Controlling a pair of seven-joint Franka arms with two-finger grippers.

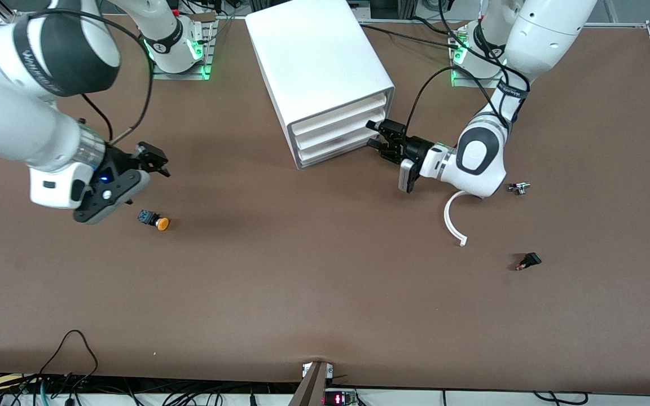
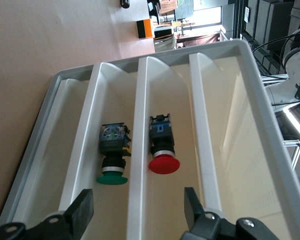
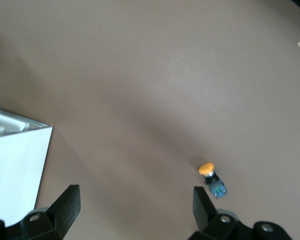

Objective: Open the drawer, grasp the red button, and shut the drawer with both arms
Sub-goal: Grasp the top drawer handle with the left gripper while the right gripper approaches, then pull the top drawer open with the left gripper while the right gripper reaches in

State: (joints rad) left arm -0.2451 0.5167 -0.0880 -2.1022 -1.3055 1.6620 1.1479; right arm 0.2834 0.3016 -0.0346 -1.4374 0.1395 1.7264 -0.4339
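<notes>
Front view: the left gripper [image 1: 378, 136] sits at the cabinet [image 1: 325, 79] drawer fronts; the right gripper [image 1: 153, 158] hangs wide over the counter [image 1: 325, 304] near an orange button [image 1: 156, 220].

Left wrist view: fingers [image 2: 82, 210] apart, holding nothing; the red button [image 2: 162, 145] lies in a drawer [image 2: 250, 150] compartment beside a green button [image 2: 113, 155].

Right wrist view: fingers [image 3: 67, 205] wide apart. No writing is readable.

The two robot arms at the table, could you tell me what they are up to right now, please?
The left end effector is at the front of the white drawer cabinet, fingers apart before the open compartments. Its wrist view looks into a divided tray holding the red-headed button and a green-headed one in adjacent compartments. The right end effector is moving, open, above the table, over an orange-headed button. Nothing is held yet.
</notes>
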